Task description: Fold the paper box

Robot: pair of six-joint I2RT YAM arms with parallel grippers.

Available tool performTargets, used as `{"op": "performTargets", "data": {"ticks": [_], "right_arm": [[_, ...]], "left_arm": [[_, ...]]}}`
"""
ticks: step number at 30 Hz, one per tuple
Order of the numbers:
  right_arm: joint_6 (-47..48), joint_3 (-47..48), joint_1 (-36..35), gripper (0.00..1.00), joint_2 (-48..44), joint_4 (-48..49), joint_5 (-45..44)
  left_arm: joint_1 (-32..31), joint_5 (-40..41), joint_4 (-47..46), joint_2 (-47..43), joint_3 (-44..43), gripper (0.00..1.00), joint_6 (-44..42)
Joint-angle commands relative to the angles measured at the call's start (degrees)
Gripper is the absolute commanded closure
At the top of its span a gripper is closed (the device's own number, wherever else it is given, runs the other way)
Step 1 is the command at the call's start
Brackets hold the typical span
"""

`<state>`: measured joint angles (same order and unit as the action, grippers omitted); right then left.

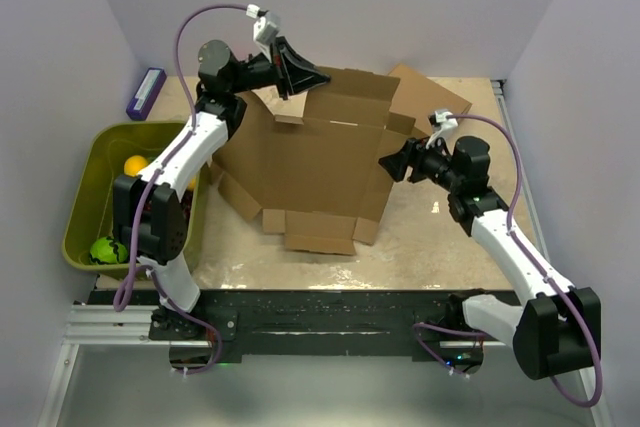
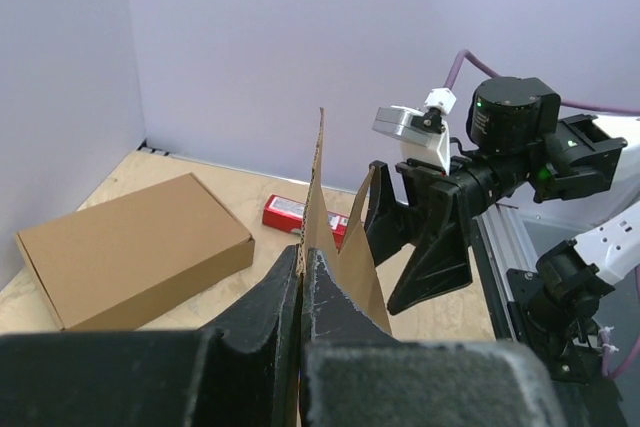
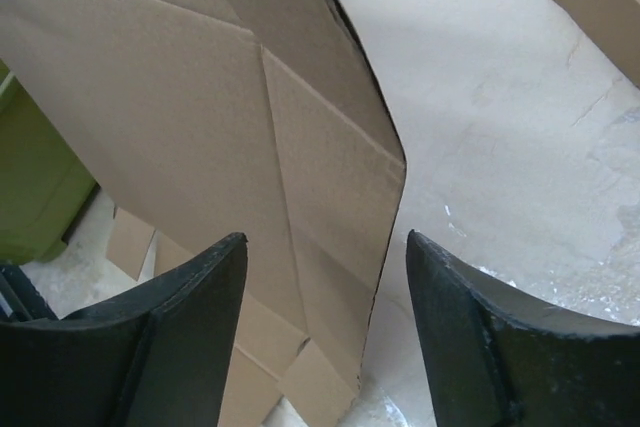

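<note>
Two grippers work one sheet. Top view: the plain brown corrugated cardboard paper box (image 1: 310,167) stands tilted up off the middle of the table (image 1: 440,237). Your left gripper (image 1: 312,79) pinches its far top edge and the right gripper (image 1: 388,163) meets its right side. Left wrist view: the jaws are clamped tight on the board's edge. Right wrist view: the jaws stand apart, straddling the side panel's edge and gripping nothing. Centre that edge between them before closing, just beside the crease, so the panel folds cleanly.
</note>
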<state>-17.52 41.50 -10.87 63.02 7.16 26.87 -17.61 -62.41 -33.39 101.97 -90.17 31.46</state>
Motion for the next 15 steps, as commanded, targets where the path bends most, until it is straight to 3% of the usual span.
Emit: {"op": "performTargets", "data": {"ticks": [1, 9, 10, 12, 14, 15], "right_arm": [[0.91, -0.89, -0.29, 0.40, -0.36, 6.28, 2.13], [1.26, -1.86, -0.20, 0.75, -0.44, 8.58, 2.48], [1.69, -1.16, -0.29, 0.86, -0.62, 7.97, 2.57], [2.31, -0.28, -0.29, 0.95, -1.67, 5.77, 1.87], [3.71, 1.74, -0.29, 1.00, -2.20, 2.10, 1.26], [4.33, 2.79, -0.38, 1.00, -2.55, 0.50, 0.64]], "left_arm": [[0.64, -1.57, -9.32, -2.74, 1.05, 1.00, 5.10], [0.73, -2.28, -17.06, -4.76, 5.00, 1.00, 7.65], [0.73, -2.28, -17.06, -5.03, 5.18, 1.00, 7.47], [0.82, -2.27, -16.63, -5.55, 5.62, 0.99, 6.77], [0.91, -2.27, -15.84, -6.17, 5.79, 0.80, 5.98], [0.91, -2.19, -14.01, -7.04, 5.80, 0.55, 4.24]]}}
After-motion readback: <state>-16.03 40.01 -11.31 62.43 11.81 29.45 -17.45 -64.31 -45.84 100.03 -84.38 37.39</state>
